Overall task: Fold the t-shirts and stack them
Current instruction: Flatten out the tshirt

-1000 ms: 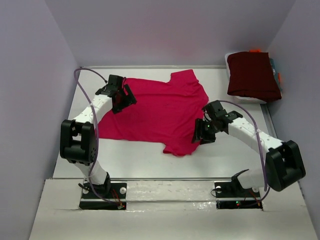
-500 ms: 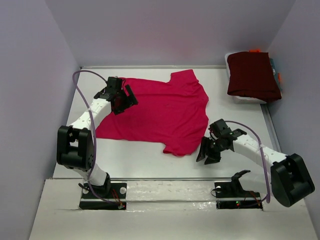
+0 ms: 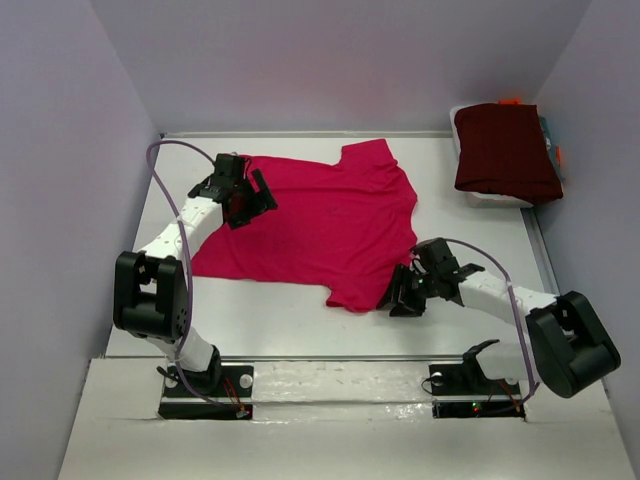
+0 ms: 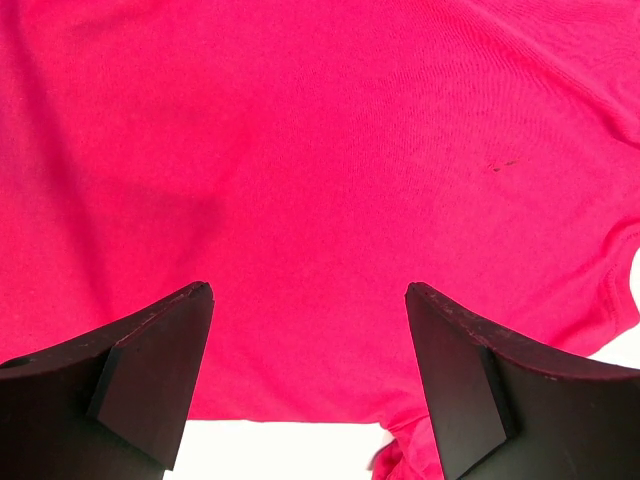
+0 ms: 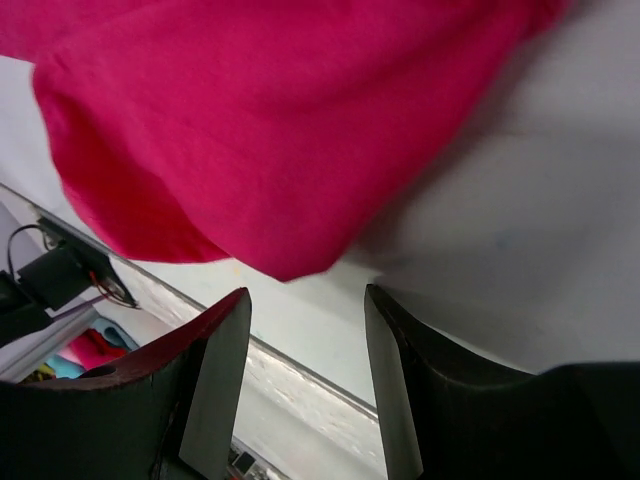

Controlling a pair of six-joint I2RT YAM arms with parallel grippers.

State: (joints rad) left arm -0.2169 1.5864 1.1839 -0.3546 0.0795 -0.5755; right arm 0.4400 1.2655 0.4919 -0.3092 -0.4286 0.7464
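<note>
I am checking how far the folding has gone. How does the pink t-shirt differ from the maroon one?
Colour: the pink t-shirt is bright crimson-pink, while the maroon t-shirt is dark.
Pose: the pink t-shirt lies spread open with its sleeves showing, and the maroon one is folded into a compact block.
Place: the pink t-shirt is in the middle of the table. The maroon one sits on a white container at the far right.
Both are plain cloth.

There were 2 t-shirts: 1 crimson-pink tee [image 3: 320,225] laid flat and 1 dark maroon tee [image 3: 505,145] folded. There were 2 grippers, the left gripper [image 4: 308,290] and the right gripper [image 5: 305,292], plus 1 white bin [image 3: 490,199].
</note>
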